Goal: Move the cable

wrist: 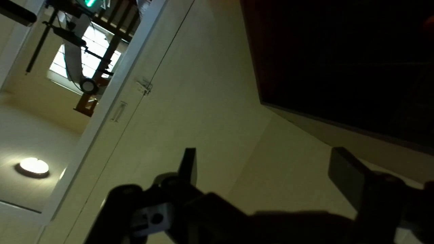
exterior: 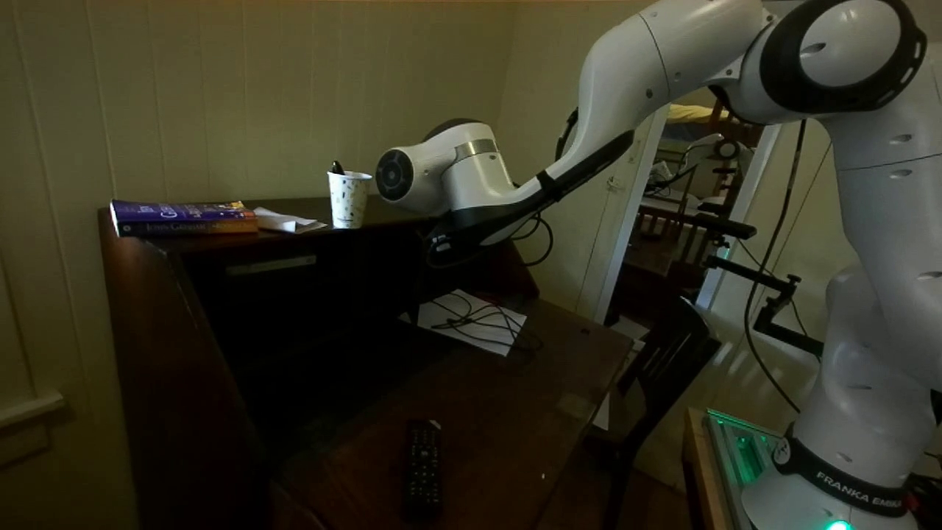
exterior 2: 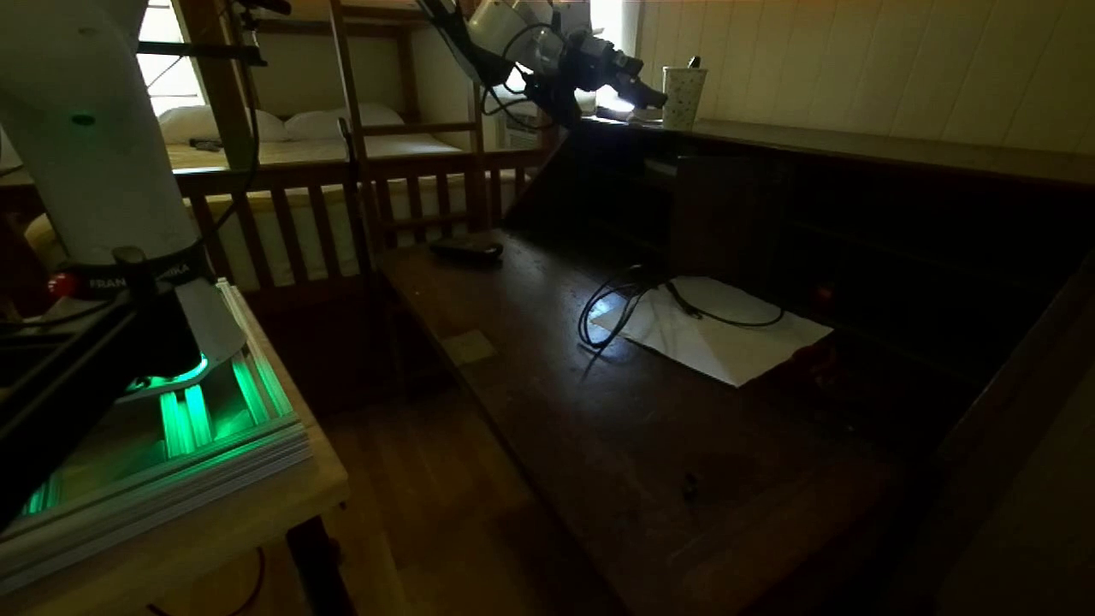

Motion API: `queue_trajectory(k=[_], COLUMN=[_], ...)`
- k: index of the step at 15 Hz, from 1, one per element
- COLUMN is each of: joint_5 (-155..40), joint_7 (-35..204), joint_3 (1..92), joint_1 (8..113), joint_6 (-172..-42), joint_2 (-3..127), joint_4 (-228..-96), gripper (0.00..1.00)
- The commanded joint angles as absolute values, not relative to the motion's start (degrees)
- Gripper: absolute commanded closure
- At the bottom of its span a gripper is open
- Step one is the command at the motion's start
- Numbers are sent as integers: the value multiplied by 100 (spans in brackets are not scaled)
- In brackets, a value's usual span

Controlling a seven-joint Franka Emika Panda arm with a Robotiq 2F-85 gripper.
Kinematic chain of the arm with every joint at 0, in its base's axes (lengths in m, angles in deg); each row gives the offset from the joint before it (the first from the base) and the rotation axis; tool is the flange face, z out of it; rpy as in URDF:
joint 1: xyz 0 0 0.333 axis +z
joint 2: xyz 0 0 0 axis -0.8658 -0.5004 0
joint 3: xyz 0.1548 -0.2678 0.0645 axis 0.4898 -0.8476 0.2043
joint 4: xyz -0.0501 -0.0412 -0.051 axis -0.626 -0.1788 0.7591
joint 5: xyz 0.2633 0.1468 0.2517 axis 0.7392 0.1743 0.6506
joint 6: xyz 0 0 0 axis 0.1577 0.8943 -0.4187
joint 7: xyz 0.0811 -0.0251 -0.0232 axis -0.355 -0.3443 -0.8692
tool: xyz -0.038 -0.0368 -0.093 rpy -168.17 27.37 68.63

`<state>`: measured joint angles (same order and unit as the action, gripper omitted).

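While the white arm reaches over the desk, its gripper hangs above the writing surface, and in the wrist view the two fingers stand wide apart with pale wall showing between them. The cable, thin and black, lies in loose loops on a white sheet on the desk, as both exterior views show, and some of its loops reach past the sheet's edge over the dark wood. Higher up, on the top shelf, a pale speckled cup stands upright, and a slim dark object pokes out above its rim; the rest of its inside is hidden behind its side. On the same shelf a creased piece of paper lies between the cup and two stacked books, the upper one with a purple spine. Below the shelf the desk has recessed compartments, and a pale flat strip shows near the top of them; the light there is so poor that I cannot say what else they may hold. A black remote rests on the writing surface with its buttons facing up, well apart from the cable, and a dark slatted chair stands just past the surface's edge. Green light glows at the foot of the arm, on a wooden table.
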<state>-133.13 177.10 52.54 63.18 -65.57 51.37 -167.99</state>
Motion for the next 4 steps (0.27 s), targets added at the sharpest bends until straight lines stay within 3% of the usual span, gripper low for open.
queue_trajectory(k=[1,4], joint_5=[-13301,-13301], joint_7=[17701,17687], joint_3=[5255,5258], joint_1=[6370,6363], joint_6=[-6555,-6555], joint_2=[5164,5191], joint_4=[-16829,-16852], gripper=[0,0])
